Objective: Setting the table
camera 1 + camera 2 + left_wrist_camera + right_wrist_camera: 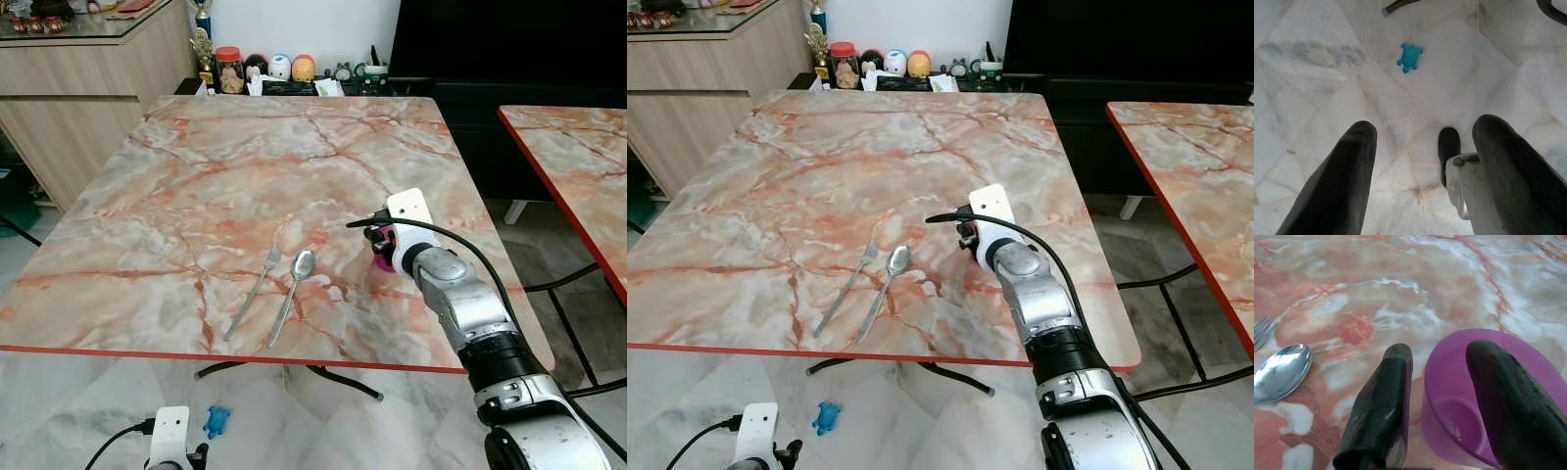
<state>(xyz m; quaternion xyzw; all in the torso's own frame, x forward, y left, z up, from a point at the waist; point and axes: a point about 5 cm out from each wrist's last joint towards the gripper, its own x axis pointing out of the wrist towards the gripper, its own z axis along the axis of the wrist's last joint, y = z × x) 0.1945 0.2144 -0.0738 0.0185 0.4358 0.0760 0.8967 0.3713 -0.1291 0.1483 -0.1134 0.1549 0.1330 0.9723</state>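
A purple cup (1449, 426) stands on the marble table (245, 166) near its right front part. My right gripper (1442, 350) is open over the cup's rim, one finger (1386, 401) outside the wall and the other (1513, 406) inside, with a gap on both sides. A fork (257, 291) and a spoon (294, 290) lie side by side to the left of the cup (385, 247), handles toward the front edge. My left gripper (1425, 127) hangs open below the table's front edge, over the floor.
A small blue turtle toy (1409, 57) lies on the pale tiled floor by the table's leg (343, 380). A second marble table (578, 166) stands to the right. A wooden cabinet (88, 88) is at the back left, and jars and figurines (274, 70) line the back.
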